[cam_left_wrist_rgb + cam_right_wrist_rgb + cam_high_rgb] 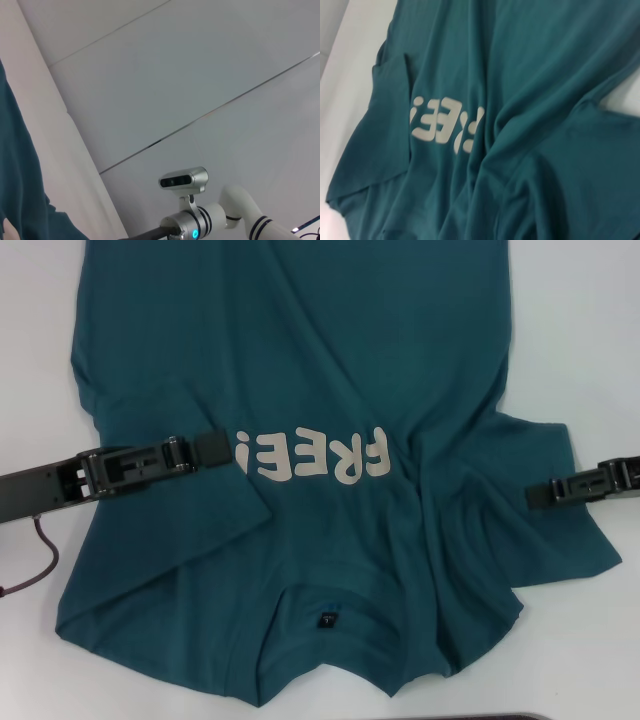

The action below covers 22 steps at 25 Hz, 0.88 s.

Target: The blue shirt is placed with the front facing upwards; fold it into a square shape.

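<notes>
On the counter (590, 330), the left hand, raised high (215, 448), and the right hand (540, 492), down low, are over the blue shirt (330, 360), likely readying a fold; neither is clamped.

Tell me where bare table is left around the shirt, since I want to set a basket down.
Bare table lies beyond the blue shirt on the robot's right, above the right gripper. A narrower strip runs along the robot's left, above the left gripper. The centre is covered by fabric.
</notes>
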Each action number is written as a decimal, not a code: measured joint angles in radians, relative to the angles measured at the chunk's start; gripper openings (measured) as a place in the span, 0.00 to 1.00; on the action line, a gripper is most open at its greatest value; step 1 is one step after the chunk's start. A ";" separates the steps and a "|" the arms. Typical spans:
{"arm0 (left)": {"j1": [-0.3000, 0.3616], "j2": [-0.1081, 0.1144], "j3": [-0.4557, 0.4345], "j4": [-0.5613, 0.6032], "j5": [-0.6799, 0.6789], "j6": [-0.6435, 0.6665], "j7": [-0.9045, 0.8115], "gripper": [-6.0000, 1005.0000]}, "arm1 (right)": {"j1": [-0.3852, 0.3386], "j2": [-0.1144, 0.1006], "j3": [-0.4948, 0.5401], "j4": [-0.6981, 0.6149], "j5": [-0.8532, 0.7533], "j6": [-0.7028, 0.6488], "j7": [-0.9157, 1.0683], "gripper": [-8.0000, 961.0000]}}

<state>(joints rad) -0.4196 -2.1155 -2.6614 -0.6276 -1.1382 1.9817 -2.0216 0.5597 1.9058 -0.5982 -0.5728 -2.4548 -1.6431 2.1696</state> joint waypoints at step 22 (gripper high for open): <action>-0.005 -0.001 0.000 0.002 0.000 0.002 -0.002 0.76 | -0.004 0.021 -0.007 -0.058 -0.042 -0.013 0.035 0.60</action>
<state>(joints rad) -0.4244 -2.1165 -2.6615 -0.6258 -1.1382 1.9834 -2.0233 0.5559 1.9270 -0.6055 -0.6310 -2.4972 -1.6561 2.2048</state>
